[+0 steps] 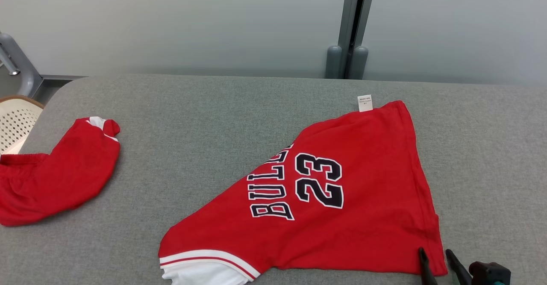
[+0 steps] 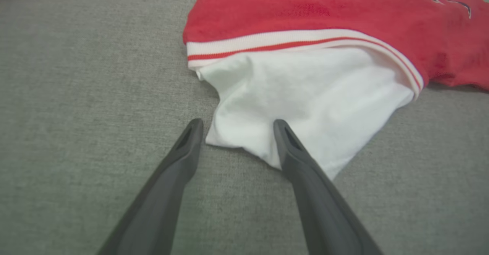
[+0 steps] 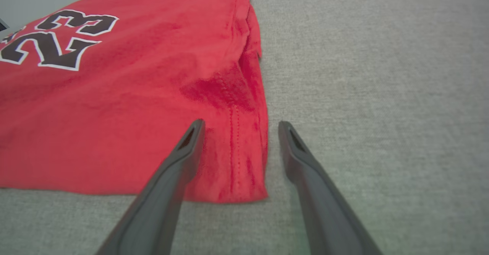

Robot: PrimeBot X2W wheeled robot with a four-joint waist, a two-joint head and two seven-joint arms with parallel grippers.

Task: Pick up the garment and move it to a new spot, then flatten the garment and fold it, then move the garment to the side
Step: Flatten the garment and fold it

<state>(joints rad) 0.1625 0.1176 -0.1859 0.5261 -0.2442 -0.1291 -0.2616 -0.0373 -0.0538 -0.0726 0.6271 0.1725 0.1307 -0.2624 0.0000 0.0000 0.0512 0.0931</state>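
Lying flat on the grey desk (image 1: 213,118), the red jersey (image 1: 363,182) (number 23 showing) sits right of centre. The left claw (image 2: 237,122) is spread at its white end; the right claw (image 3: 240,123), also spread, straddles the jersey's near right corner, one finger over cloth, one over desk.

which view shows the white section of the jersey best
The left wrist view: the white section spreads whole under the striped band, with the open left gripper at its edge. The head view cuts it off at the bottom edge; the right wrist view shows another corner of the jersey.
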